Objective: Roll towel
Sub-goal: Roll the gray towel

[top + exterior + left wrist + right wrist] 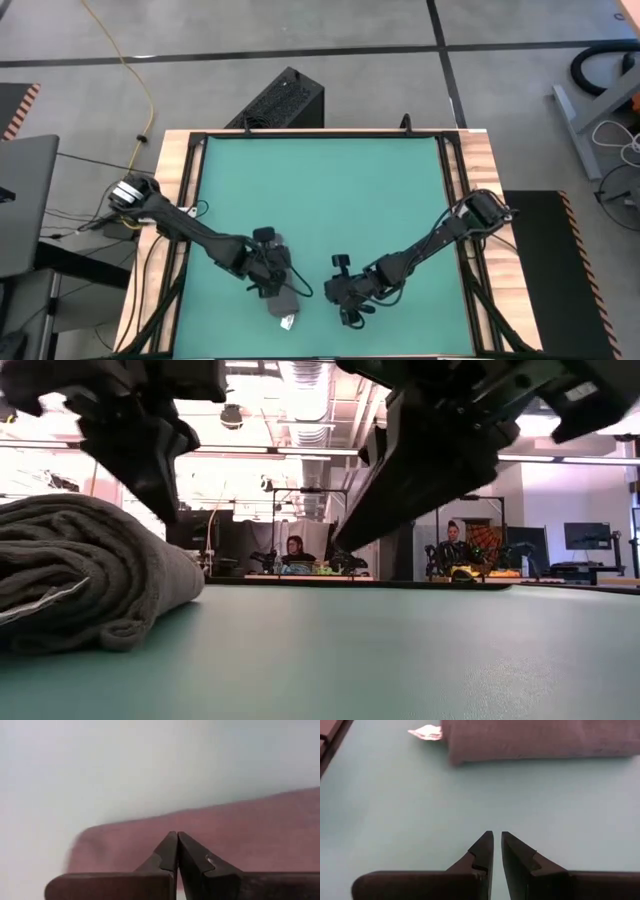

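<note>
At seven o'clock on the green mat (pixel 330 190), the left gripper (pixel 272 283) hangs over the rolled towel (pixel 281 298), fingers pressed together, gripping nothing. At five o'clock, just beside the roll, the right gripper (pixel 345 298) hovers, fingers nearly touching, empty.

Towel (pixel 277 290) partly hidden under left claw (pixel 268 268); left wrist view blurred.

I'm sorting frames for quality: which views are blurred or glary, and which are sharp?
Left wrist view: the towel is a soft, washed-out blur. Low view: bright ceiling lights glare behind dark, silhouetted arms. Right wrist view: towel and its white tag fairly crisp. High view: evenly lit green mat.
</note>
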Robot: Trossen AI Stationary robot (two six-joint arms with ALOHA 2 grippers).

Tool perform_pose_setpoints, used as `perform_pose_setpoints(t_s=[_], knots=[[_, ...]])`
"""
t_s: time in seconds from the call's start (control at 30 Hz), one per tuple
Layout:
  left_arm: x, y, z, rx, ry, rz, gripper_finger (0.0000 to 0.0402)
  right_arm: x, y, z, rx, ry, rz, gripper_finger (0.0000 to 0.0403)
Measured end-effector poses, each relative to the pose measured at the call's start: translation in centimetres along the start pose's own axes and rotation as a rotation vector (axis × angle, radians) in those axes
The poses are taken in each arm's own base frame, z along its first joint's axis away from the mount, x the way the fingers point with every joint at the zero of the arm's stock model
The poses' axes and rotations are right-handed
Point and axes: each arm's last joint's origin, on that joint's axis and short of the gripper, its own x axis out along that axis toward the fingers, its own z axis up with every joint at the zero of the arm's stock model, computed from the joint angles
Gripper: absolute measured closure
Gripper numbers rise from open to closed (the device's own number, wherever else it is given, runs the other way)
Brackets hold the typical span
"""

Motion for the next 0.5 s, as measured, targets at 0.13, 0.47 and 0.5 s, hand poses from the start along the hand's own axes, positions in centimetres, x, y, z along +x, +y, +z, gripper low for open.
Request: perform_pose_setpoints(t_s=[0.13, 0.47, 0.5], knots=[[0.4, 1.5, 0.1, 0.011, 0.045, 0.054, 0.0402, -0.1, -0.2, 0.3, 0.000, -0.016, -0.002, 0.0339], [1.3, 3.1, -0.2, 0.006, 0.124, 0.050, 0.0401, -0.4, 0.1, 4.3, -0.086, -0.443, 0.077, 0.0342], [1.3, 3.1, -0.2, 0.006, 0.124, 0.052, 0.0401, -0.3, -0.3, 4.6, -0.089, -0.476, 0.069, 0.0343]])
